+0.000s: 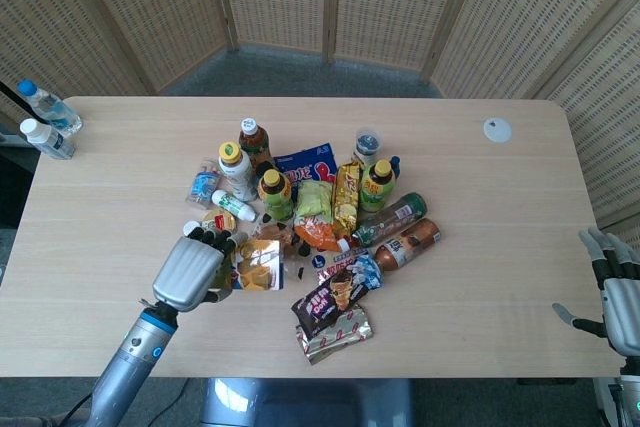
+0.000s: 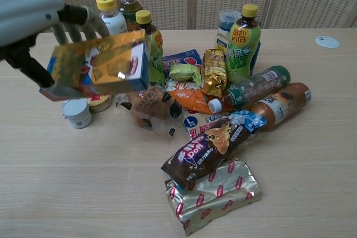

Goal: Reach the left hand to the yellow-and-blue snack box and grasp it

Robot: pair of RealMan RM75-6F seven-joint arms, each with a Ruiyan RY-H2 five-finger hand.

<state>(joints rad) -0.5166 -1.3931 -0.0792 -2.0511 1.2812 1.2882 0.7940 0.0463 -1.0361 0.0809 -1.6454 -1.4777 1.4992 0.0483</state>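
My left hand (image 1: 190, 272) (image 2: 30, 18) grips the yellow-and-blue snack box (image 2: 100, 64) (image 1: 256, 264) and holds it in the air above the table, left of the pile. Fingers curl over the box's top edge and the thumb sits under its left end. The box is tilted, its printed yellow face toward the chest camera. My right hand (image 1: 615, 292) stays off the table's right edge with fingers spread, holding nothing; it does not show in the chest view.
A dark snack bag (image 2: 209, 146) and a gold-and-red foil pack (image 2: 215, 193) lie at the pile's front. Bottles (image 2: 242, 40), packets and a brown bottle (image 2: 279, 104) crowd the middle. A small white cup (image 2: 76, 113) stands under the box. Two water bottles (image 1: 45, 122) at the far left edge.
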